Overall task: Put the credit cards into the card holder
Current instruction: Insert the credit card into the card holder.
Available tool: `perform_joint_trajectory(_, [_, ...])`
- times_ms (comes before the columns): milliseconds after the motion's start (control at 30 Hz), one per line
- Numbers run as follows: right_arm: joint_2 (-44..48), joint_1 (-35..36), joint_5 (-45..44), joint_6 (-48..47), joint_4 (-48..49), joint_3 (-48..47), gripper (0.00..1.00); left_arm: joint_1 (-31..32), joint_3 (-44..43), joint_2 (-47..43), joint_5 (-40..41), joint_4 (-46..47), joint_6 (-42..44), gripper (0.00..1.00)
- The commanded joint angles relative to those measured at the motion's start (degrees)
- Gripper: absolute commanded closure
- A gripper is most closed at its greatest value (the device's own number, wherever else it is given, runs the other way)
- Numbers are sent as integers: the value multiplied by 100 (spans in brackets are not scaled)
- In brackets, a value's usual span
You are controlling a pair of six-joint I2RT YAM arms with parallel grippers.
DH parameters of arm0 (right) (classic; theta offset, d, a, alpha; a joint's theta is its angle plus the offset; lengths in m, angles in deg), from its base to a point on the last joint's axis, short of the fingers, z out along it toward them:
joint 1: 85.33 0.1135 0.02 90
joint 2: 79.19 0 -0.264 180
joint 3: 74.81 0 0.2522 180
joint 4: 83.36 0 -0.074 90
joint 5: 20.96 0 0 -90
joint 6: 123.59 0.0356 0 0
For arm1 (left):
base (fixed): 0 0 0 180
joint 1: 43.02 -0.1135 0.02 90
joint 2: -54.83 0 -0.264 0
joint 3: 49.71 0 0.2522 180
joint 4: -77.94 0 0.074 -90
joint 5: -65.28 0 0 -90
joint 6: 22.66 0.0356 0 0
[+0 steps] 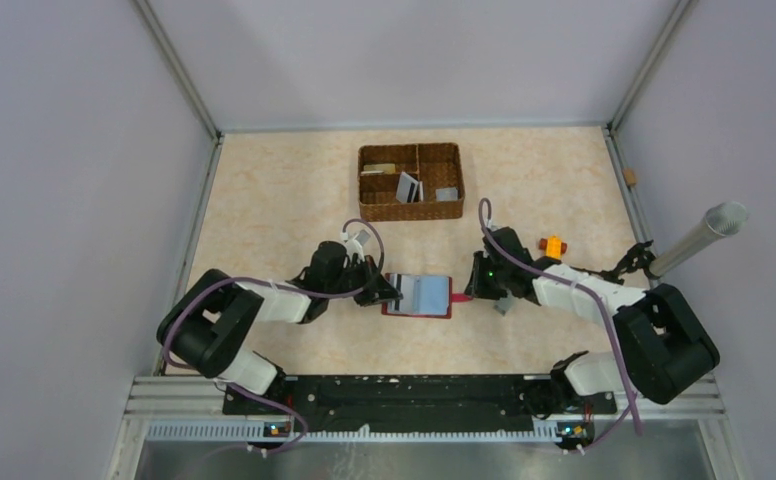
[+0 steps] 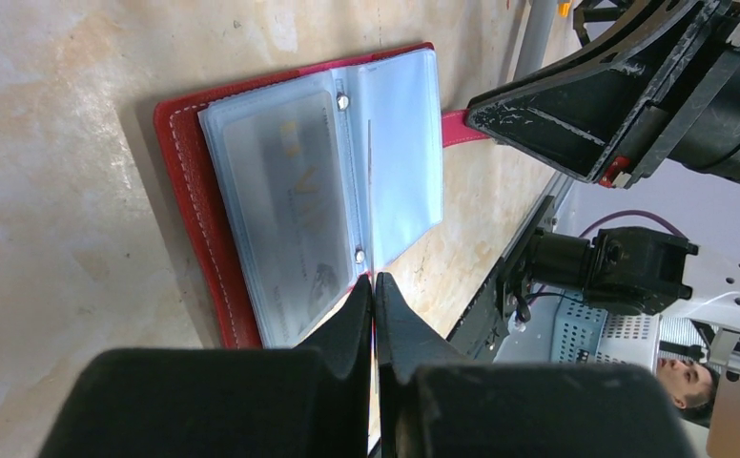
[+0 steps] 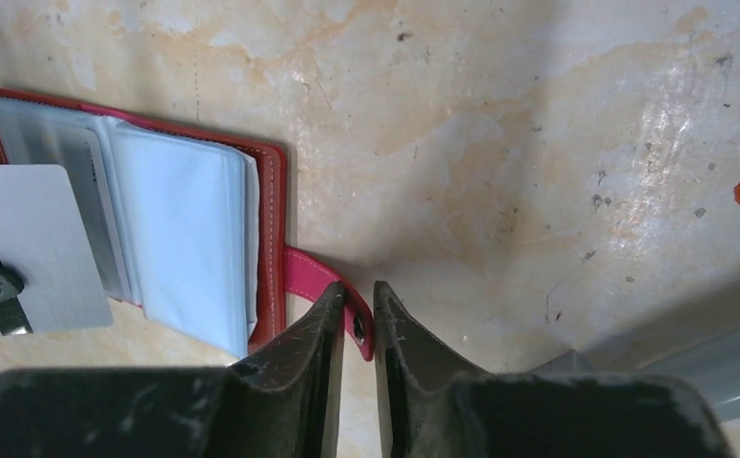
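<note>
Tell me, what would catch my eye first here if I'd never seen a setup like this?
The open red card holder in the middle, clear pockets showing, draws the eye first. The left gripper pinches a white card by those pockets, while the right gripper straddles the pink snap tab. Farther back, a brown wicker basket holds more cards.
</note>
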Motion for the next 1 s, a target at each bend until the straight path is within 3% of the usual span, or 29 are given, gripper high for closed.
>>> perform_joint_trajectory(0, [-89, 89, -142, 30, 167, -10, 91, -27, 74, 149, -10, 519, -82, 100])
perform_joint_trajectory(67, [-115, 90, -220, 32, 120, -17, 100, -26, 59, 249, -65, 566, -82, 100])
perform_joint_trajectory(567, [-306, 158, -405, 10, -5, -77, 100, -28, 113, 799, -322, 1412, -508, 100])
perform_joint_trajectory(967, [-355, 195, -414, 27, -37, -122, 100, -22, 114, 966, -327, 1559, -521, 100])
